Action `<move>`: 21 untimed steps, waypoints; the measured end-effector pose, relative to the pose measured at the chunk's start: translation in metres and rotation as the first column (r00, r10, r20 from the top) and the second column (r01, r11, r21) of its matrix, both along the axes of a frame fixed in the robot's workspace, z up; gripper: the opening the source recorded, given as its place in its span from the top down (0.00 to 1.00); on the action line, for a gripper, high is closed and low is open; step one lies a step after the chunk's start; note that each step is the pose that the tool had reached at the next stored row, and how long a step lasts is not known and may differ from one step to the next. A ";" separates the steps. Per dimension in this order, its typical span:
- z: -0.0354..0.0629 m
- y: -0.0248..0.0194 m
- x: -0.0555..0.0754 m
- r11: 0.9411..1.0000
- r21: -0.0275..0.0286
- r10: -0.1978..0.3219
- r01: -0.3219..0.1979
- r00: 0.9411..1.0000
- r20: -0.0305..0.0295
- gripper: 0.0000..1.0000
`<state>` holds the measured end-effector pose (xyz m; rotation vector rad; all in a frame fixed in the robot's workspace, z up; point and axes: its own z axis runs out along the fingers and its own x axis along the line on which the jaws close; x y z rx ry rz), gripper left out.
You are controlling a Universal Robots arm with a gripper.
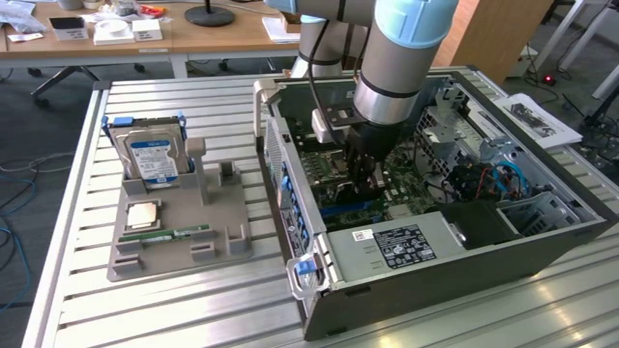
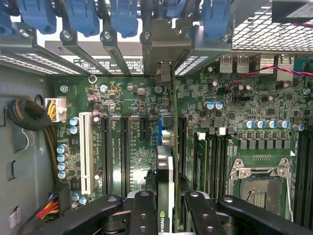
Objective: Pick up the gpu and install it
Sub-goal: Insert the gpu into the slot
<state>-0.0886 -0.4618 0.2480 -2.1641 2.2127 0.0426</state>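
My gripper reaches down inside the open computer case, over the green motherboard. It is shut on the gpu, a thin dark card seen edge-on and standing upright between the two black fingers. The card's metal end bracket lies against the case's rear slot openings. Its lower edge runs along a blue expansion slot on the motherboard. Whether it is seated I cannot tell. In the exterior view the gpu shows as a dark shape under the fingers.
Left of the case in the exterior view, a grey holder tray carries a silver hard drive, a processor chip and a green memory stick. Blue bracket clips, a white slot and the processor socket surround the card.
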 end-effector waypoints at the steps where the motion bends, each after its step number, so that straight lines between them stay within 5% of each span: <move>1: 0.0000 0.0000 0.000 1.000 0.000 -0.001 0.001 1.000 0.000 0.73; 21: -0.0001 -0.0008 0.000 1.000 0.000 -0.001 0.001 1.000 0.000 0.73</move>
